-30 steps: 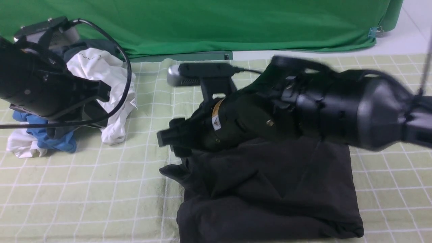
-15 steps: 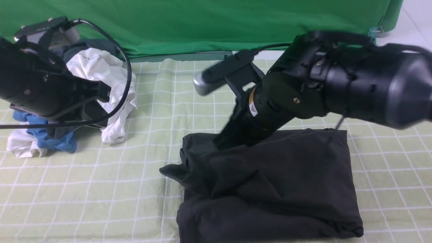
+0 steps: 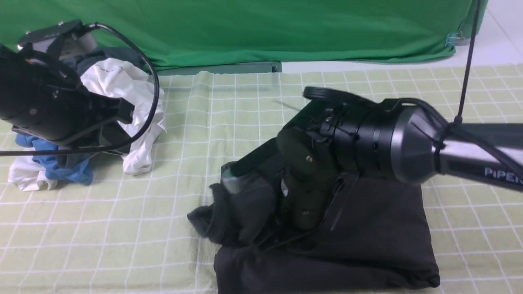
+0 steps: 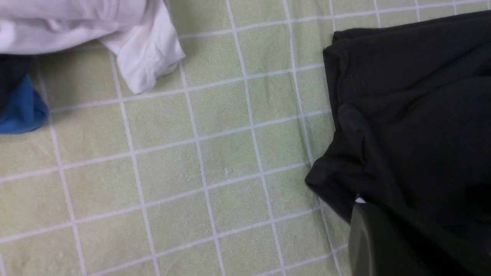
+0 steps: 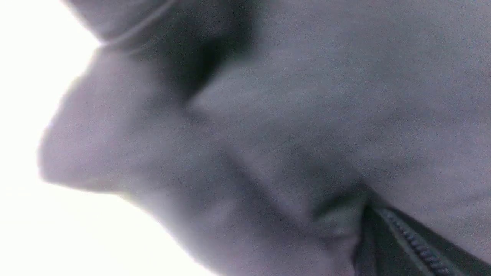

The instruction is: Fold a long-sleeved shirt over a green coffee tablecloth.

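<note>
Right gripper (image 3: 282,228): pressed down into the long-sleeved shirt (image 3: 367,228), its tips buried in bunched black cloth; jaws closed. The right wrist view is filled with blurred dark fabric pinched against a ridged pad, so a fold of the shirt appears caught between the jaws.

Right arm (image 3: 408,143): black, reaching in from 3 o'clock, wrist angled downward over the shirt's left half.

Long-sleeved shirt: black, folded to a rough rectangle, lying at about 5 o'clock in the front view on the green coffee tablecloth (image 3: 122,228). Its left edge is gathered and lifted into a rumpled peak at the gripper; the right half lies flat.

Green coffee tablecloth: pale sage with white grid lines, spread across the worktop.

Left gripper (image 3: 118,112): at 9 o'clock, held above the cloth and well apart from the shirt, closed and empty.

White garment (image 3: 130,94) and blue garment (image 3: 61,171): heaped together at 9 to 10 o'clock, beneath the left arm.

Plain green backdrop (image 3: 261,28): along 12 o'clock.
</note>
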### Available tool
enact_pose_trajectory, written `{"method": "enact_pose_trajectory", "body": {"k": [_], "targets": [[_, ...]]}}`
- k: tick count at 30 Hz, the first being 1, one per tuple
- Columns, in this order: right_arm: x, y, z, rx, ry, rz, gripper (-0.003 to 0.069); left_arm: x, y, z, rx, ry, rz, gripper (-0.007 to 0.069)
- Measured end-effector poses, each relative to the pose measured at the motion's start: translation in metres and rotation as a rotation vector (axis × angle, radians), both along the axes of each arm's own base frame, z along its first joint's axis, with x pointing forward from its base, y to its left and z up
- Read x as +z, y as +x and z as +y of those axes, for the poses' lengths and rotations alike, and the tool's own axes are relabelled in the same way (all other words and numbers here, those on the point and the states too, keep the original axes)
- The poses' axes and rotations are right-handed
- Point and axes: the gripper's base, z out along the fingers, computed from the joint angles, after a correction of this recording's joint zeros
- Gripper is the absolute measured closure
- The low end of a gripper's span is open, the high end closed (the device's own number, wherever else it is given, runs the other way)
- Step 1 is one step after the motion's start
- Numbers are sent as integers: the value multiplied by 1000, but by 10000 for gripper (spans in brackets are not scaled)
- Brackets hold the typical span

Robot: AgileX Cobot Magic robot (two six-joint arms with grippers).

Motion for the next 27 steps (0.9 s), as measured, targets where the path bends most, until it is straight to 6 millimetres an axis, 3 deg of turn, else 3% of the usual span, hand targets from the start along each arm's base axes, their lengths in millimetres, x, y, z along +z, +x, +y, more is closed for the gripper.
{"method": "enact_pose_trajectory", "body": {"k": [3, 6, 9, 14, 16, 18, 21, 22, 23, 27], "targets": [[31, -10, -2, 9, 47, -18, 660, 0, 0, 0, 2, 0, -5, 610], [77, -19, -21, 22, 56, -85, 660, 0, 1, 0, 4, 1, -9, 610], [123, -34, -50, 27, 38, -167, 660, 1, 1, 0, 6, 1, -14, 610], [204, -72, -110, -1, 177, -372, 660, 1, 1, 0, 5, 3, -17, 610], [223, -85, -128, -11, 234, -423, 659, 1, 1, 0, 4, 3, -16, 610], [251, -110, -160, -24, 331, -505, 658, 1, 1, 0, 4, 3, -16, 610], [276, -141, -202, -50, 446, -598, 655, 1, 1, 0, 4, 3, -16, 610], [277, -143, -204, -53, 452, -603, 655, 1, 1, 0, 4, 3, -16, 610], [285, -158, -224, -63, 504, -644, 654, 1, 1, 0, 4, 3, -16, 610], [287, -194, -270, -50, 606, -753, 652, 1, 2, 1, 6, 5, -22, 610]]}}
